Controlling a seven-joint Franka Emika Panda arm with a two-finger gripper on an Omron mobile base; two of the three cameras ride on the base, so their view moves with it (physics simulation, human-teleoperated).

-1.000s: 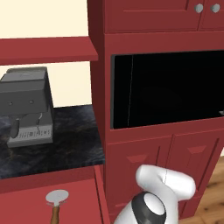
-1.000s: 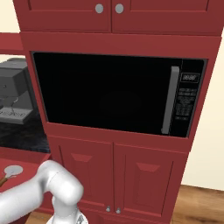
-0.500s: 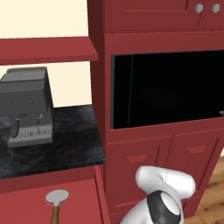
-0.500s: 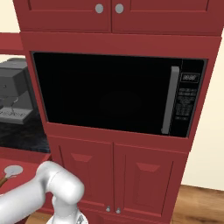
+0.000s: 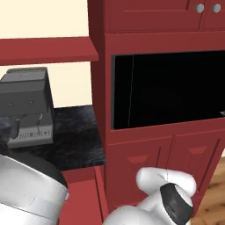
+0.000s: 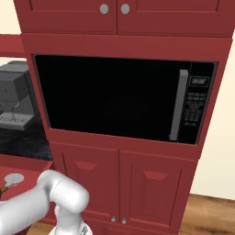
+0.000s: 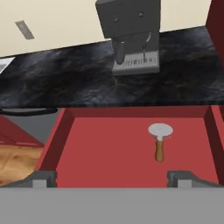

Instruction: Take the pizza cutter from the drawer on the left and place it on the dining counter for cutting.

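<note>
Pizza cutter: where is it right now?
In the hand view the pizza cutter lies in the open drawer, right of centre, wheel toward the coffee machine on the black counter.

Showing a cream wall (image 5: 44,17) behind a grey coffee machine (image 5: 27,107) standing on a black marbled counter (image 5: 79,136); adjoining, a dark-red cabinet tower (image 6: 137,41) housing a black microwave (image 6: 124,98), standing on wood flooring (image 6: 211,215).
</note>
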